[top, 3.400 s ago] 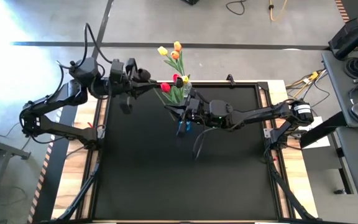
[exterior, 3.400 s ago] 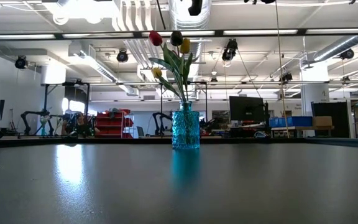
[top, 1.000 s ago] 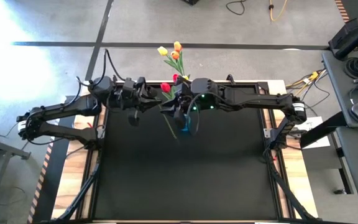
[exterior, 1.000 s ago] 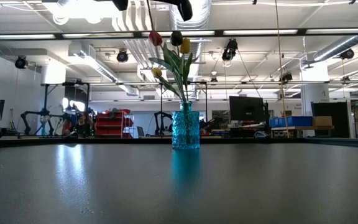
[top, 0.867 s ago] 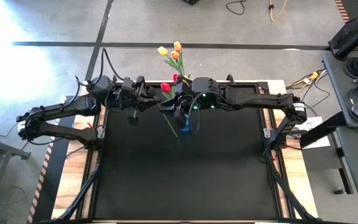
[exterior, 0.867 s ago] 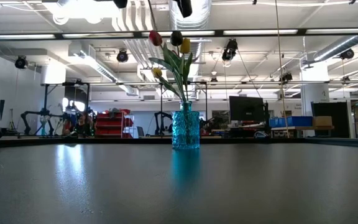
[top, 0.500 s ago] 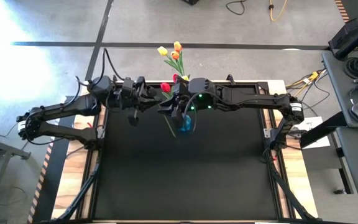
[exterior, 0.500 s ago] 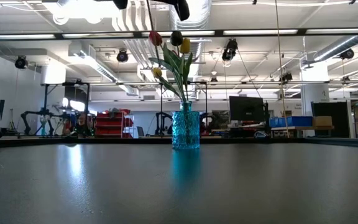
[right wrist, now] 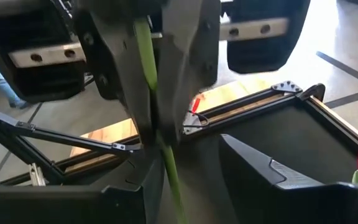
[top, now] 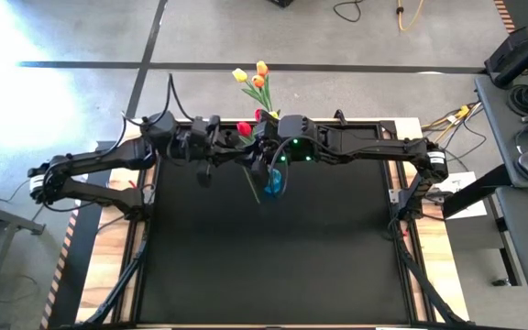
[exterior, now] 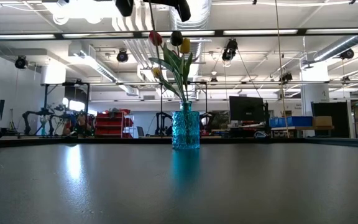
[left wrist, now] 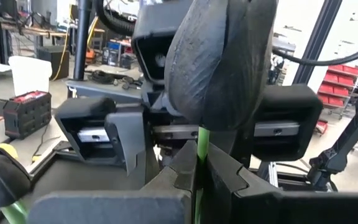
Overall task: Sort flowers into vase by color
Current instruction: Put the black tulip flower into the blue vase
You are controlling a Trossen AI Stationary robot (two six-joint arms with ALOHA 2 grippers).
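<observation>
Meeting above the vase [top: 272, 181] near the top centre of the high view, both grippers are at one tulip, which only the left holds. The left gripper [left wrist: 197, 168] is closed on the thin green stem [left wrist: 200, 146], with the dark flower head [left wrist: 219, 59] filling the top of its wrist view. The right gripper [right wrist: 157, 134] is partly open around that stem [right wrist: 143, 46]. The stem's long axis runs down toward the vase mouth, its lower end just left of the vase in the high view. Neither arm is clearly nearer. The vase stands on the table [top: 246, 266] at the frame's upper middle, already holding red, dark and yellow tulips [exterior: 178, 46]. Next, I judge, the right gripper must close.
</observation>
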